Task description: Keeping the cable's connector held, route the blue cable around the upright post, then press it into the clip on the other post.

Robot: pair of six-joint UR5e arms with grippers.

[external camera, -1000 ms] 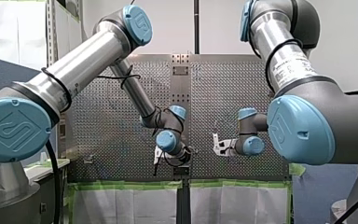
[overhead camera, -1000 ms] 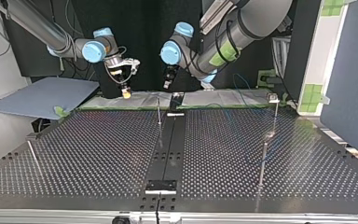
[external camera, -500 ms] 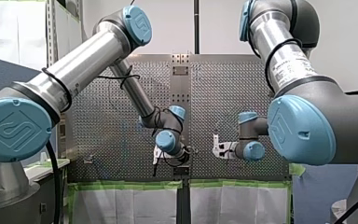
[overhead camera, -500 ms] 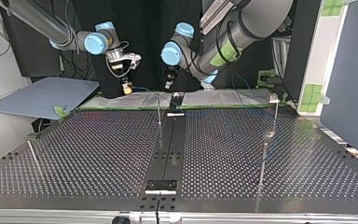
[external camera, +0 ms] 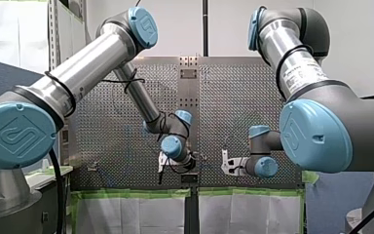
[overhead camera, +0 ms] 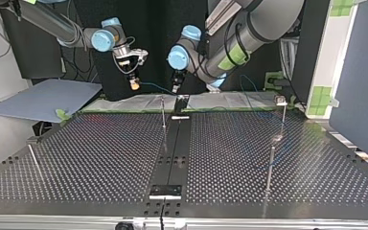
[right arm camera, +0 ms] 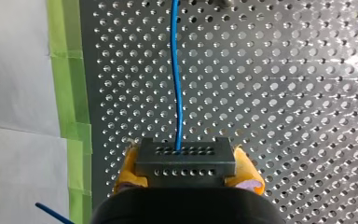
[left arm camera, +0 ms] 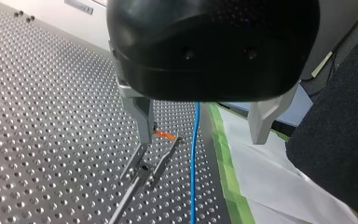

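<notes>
Yellow-padded jaws of my right arm clamp the dark grey rectangular connector [right arm camera: 185, 156]. Blue cable [right arm camera: 177, 84] leaves the connector over the perforated metal bench [right arm camera: 284, 93], passing untouched between my left arm's jaws, which stand wide.

The cable [right arm camera: 177, 93] runs from the connector [right arm camera: 185, 163] ahead over the table [right arm camera: 284, 93].

The perforated grey metal table [right arm camera: 307, 116] gleams dully. The thin blue cable [right arm camera: 176, 84] looks smooth, its black rectangular connector [right arm camera: 185, 161] matt.
</notes>
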